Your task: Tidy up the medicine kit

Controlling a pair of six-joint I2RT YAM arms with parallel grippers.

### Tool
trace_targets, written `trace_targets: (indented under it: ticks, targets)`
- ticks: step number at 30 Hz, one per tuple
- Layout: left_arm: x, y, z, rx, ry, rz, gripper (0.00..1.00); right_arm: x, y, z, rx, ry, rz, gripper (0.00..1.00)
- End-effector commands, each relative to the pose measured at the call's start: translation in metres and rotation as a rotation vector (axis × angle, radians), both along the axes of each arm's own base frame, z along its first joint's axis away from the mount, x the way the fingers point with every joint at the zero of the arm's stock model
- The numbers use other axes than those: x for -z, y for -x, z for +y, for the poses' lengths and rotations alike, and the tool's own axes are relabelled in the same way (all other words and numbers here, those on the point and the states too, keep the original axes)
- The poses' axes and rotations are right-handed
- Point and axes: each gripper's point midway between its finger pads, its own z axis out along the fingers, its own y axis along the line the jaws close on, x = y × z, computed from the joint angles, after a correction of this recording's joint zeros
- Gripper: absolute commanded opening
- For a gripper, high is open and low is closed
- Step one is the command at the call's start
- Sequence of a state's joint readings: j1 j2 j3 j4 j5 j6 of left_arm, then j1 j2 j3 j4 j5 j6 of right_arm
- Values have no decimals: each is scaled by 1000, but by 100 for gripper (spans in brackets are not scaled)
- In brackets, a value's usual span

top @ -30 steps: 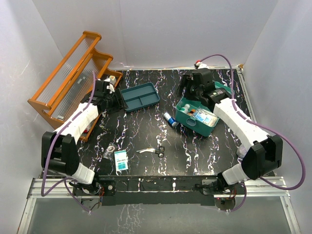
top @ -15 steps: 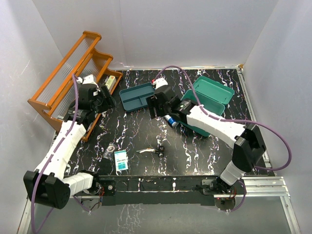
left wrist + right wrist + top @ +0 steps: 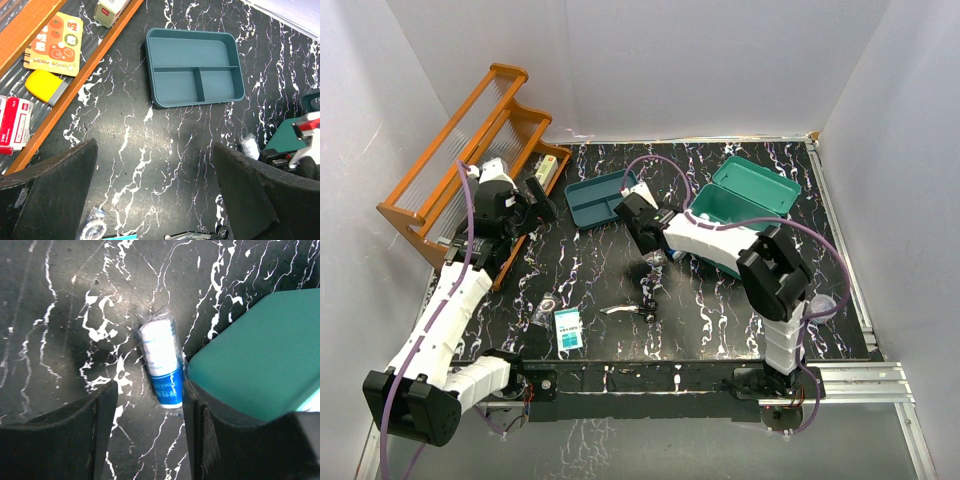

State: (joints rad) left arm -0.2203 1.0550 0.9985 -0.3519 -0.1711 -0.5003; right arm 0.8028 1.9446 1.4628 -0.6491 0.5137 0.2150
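The medicine kit [image 3: 760, 185] stood open at the far right of the worktop [image 3: 720, 300], its lid tipped back toward the far wall. The right arm crossed over its base, so I could not tell what lay inside. Left of it sat a teal tray [image 3: 195, 67] with one long compartment and two shorter ones, all showing only their bare floors. The orange rack [image 3: 470, 150] leaned in the far left corner. Its lower shelf held a printed card [image 3: 52, 42], a yellow block [image 3: 44, 82], a red-and-white box [image 3: 12, 130] and a small carton [image 3: 112, 7]. The left end effector [image 3: 154, 147] hung beside the rack with its jaws spread wide, holding nothing. The right end effector [image 3: 150, 387] hung parted above a blue-and-white tube [image 3: 162, 367], which lay just beside the kit's near left corner; a gap still showed on one side of the tube. Scissors [image 3: 635, 308], a green-and-white packet [image 3: 568, 327] and a small clear bag [image 3: 545, 305] lay nearer on the black, white-veined surface, enclosed by white walls.
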Motion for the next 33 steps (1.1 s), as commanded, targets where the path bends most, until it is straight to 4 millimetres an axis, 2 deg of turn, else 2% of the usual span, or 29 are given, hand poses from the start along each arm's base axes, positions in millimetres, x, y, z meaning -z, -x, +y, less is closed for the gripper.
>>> trace_targets:
  ticks: [1,9,14,17,21,27,33]
  targets:
    - [-2,-3,-4,23,-4,-15,99,-18,-21,0,1,69,-73,48]
    - [-1,-11,-10,56,0,-20,99,17,-24,0,-34,147,-8,41]
    - [1,-13,-13,71,-1,-17,99,31,-22,0,-40,147,35,41]
    - [1,-14,-14,80,2,-19,99,39,-20,-4,-19,143,65,44]
    - [4,-15,-17,88,11,-19,99,43,-21,-13,26,138,77,46]
    - [6,-19,-20,97,21,-19,99,40,-29,-22,45,145,54,39]
    - [6,-24,-17,120,-37,-28,99,39,-38,-37,17,141,68,21]
